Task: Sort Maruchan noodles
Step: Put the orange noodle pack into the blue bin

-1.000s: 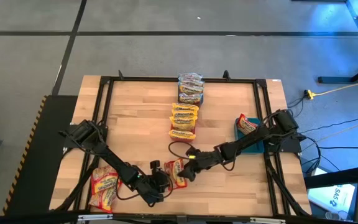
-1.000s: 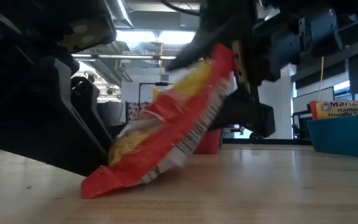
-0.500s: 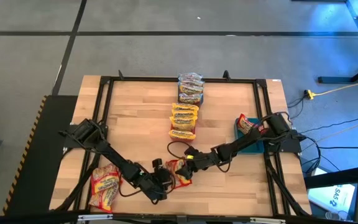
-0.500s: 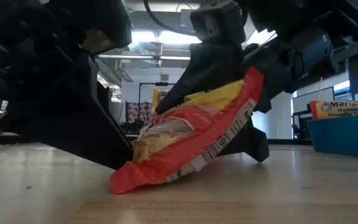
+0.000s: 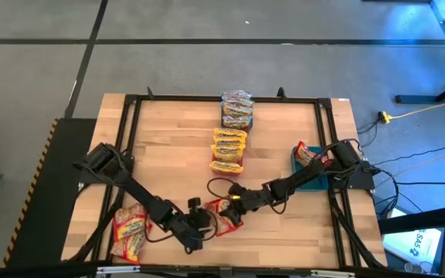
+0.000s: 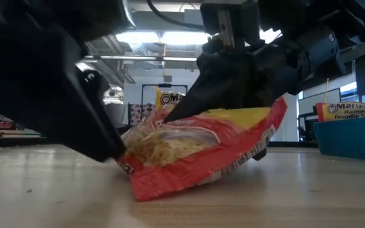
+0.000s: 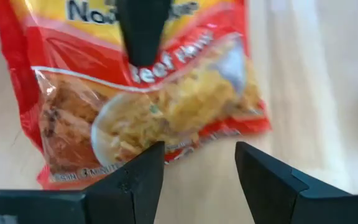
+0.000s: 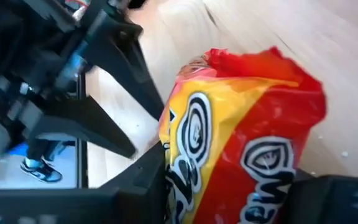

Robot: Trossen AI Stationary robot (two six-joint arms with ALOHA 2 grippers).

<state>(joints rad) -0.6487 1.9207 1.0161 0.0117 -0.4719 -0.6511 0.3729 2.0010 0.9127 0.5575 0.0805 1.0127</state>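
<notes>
Centrally, low in the high view, a red noodle packet [image 5: 224, 215] is clenched by the right gripper [image 5: 236, 205]; the left gripper [image 5: 204, 225], fingers spread, is positioned beside it.

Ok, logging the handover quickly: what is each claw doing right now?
Left claw: open, at the red beef packet's edge, not gripping.
Right claw: shut on the red beef packet.

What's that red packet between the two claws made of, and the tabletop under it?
The red noodle packet looks like thin glossy plastic film: it crinkles, catches highlights, and a clear window shows the noodles. The table appears to be pale wood with a smooth matte finish; its top shows joined strips from above.
</notes>
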